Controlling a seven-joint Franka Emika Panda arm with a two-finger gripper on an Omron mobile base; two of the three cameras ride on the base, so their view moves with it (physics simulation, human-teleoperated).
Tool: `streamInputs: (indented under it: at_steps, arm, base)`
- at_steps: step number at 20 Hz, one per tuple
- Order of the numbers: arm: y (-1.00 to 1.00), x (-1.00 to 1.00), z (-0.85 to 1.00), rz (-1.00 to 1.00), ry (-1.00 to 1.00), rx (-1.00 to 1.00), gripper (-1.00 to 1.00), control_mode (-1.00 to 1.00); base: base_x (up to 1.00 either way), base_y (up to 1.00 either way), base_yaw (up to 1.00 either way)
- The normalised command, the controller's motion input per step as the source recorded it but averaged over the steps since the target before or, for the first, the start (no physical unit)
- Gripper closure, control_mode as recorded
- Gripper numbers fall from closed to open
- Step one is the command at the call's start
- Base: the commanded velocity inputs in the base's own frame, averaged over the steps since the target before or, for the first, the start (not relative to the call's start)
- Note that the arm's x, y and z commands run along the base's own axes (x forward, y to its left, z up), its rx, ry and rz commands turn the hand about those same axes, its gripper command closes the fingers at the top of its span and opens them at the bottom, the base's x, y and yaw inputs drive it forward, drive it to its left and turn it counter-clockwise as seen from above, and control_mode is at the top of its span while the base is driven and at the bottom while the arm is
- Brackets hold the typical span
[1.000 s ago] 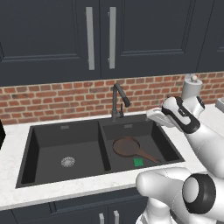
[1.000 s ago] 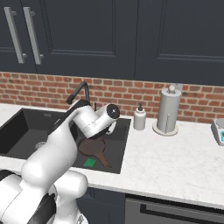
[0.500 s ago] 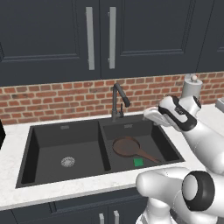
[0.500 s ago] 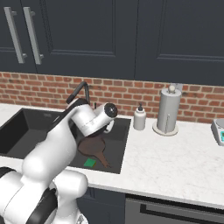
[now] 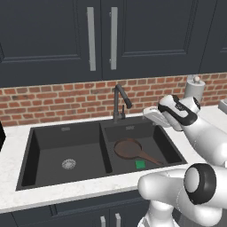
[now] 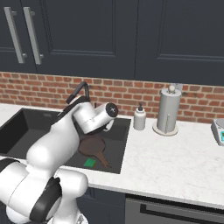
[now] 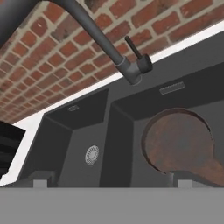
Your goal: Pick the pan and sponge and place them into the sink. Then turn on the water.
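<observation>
The black double sink [image 5: 66,133] is set in the white counter. In its right basin lies the dark pan [image 5: 130,148], brownish inside, handle pointing to the front right. The green sponge [image 5: 140,164] sits flat beside that handle. From the right base view, the pan [image 6: 91,146] and sponge [image 6: 89,162] lie below my hand. My gripper [image 5: 147,116] hovers open above the right basin, just right of the dark faucet [image 5: 119,99], holding nothing. The hand view has the faucet's lever [image 7: 134,48] ahead, the pan [image 7: 179,142] below right, and my gripper [image 7: 111,183] spread wide. No water falls from the spout.
A brick backsplash and dark upper cabinets stand behind the sink. A white soap bottle [image 6: 140,118] and a paper towel holder [image 6: 168,111] stand on the counter to the right. The left basin holds just its silver drain [image 5: 68,164]. A small device [image 6: 218,131] sits far right.
My hand has drifted slightly left toward the faucet, staying open. Pan and sponge have not moved.
</observation>
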Motion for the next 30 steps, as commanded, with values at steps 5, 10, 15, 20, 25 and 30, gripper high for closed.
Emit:
streamInputs:
  at_steps: [5, 10, 15, 20, 25, 30]
  arm:
    - [0.01, 0.14, -0.02, 0.0, 0.0, 0.05, -1.0, -1.0]
    - [0.05, 0.12, -0.06, 0.0, 0.0, 0.02, -1.0, -1.0]
    - [0.07, 0.16, -0.06, 0.0, 0.0, 0.01, -1.0, -1.0]
    - [0.17, 0.16, -0.06, 0.0, 0.0, 0.0, -1.0, -1.0]
    - [0.16, 0.21, -0.06, -0.01, 0.0, 0.0, -1.0, -1.0]
    - [0.04, 0.21, -0.03, 0.0, 0.0, 0.01, -1.0, -1.0]
  base:
    - [0.0, 0.0, 0.0]
    - [0.0, 0.0, 0.0]
    - [0.0, 0.0, 0.0]
    - [0.0, 0.0, 0.0]
    - [0.0, 0.0, 0.0]
    - [0.0, 0.0, 0.0]
